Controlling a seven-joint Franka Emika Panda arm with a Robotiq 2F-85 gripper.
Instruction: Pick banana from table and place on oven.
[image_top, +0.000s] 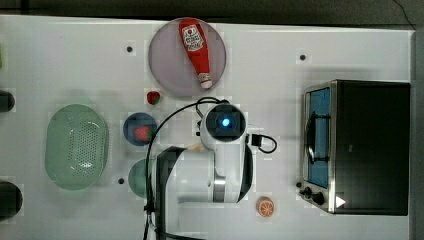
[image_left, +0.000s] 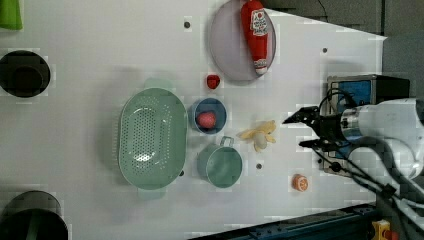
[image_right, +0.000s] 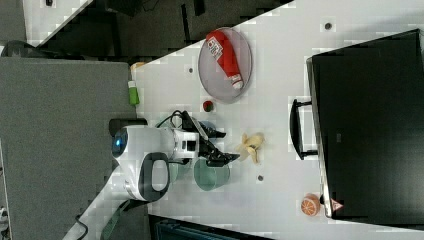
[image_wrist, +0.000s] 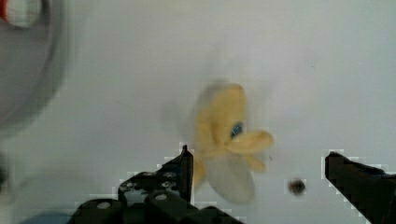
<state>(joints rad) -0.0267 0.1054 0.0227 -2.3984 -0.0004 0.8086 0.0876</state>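
Note:
The banana, pale yellow and partly peeled, lies on the white table between a teal cup and the oven. My gripper is open, its black fingers spread just to the left view's right of the fruit. In the right view the gripper points at the banana, and the black-topped oven stands beyond it. In the wrist view the banana lies below the gripper, close to one fingertip. Nothing is held. In the top view the arm covers the fruit.
A ketchup bottle lies on a grey plate. A strawberry, a blue bowl holding red fruit, a green colander and a teal cup stand nearby. An orange slice sits near the oven's knobs.

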